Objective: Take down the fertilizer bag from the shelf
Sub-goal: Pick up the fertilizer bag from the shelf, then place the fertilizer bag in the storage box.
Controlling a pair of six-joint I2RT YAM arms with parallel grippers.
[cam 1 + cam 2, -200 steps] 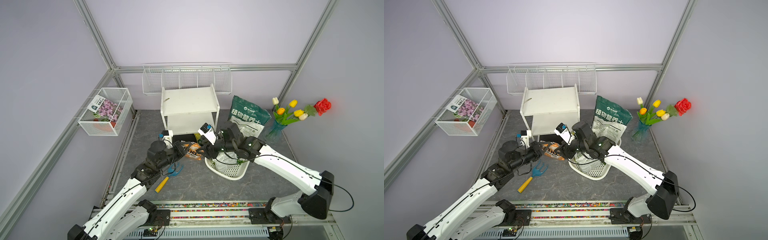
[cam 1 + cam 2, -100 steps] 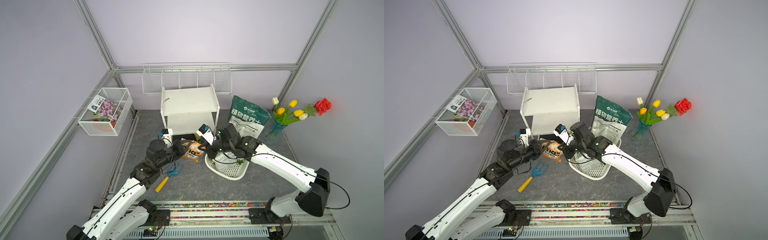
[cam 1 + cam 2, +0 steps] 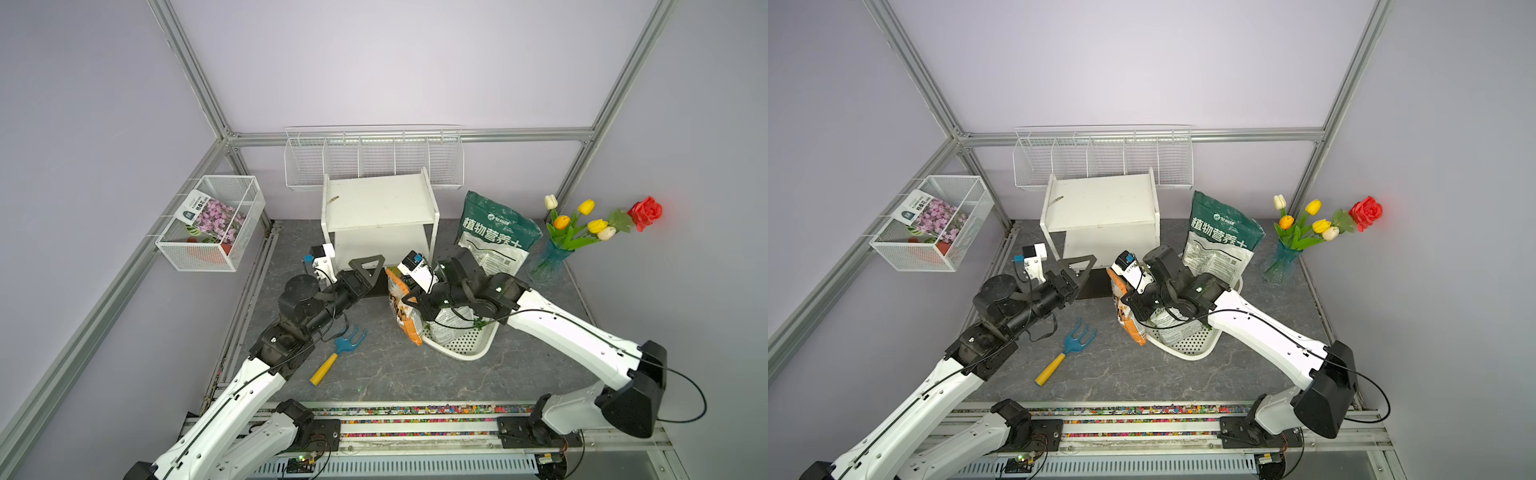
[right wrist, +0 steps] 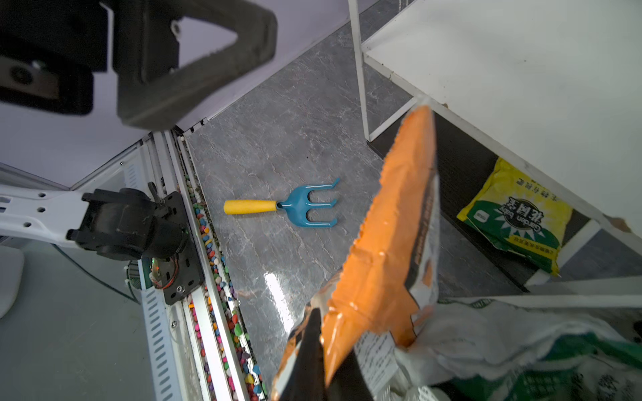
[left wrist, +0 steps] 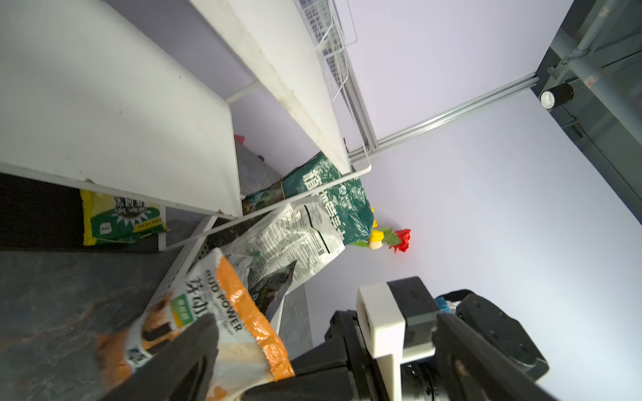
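Shows, nearest, a blue hand rake (image 3: 343, 347) flat on the grey floor, then the left gripper (image 3: 370, 276) spread wide and empty just beside the orange fertilizer bag (image 3: 409, 328), clamped upright in the closed right gripper (image 3: 411, 300) beside the white perforated basket (image 3: 461, 351), clear of the white shelf (image 3: 378, 201) behind.

The left arm (image 3: 257, 374) stretches forward and inward from its base, with the wrist rolled so that the left tool (image 3: 375, 276) lies on its side. Its jaws seem to stand wide apart, though only one finger (image 5: 184, 347) shows clearly in the wrist view. The right arm (image 3: 573, 336) folds sharply at the elbow and reaches inward. The right tool (image 3: 409, 302) points toward the left one, its jaws clamped on the edge of a bag (image 4: 382, 243).
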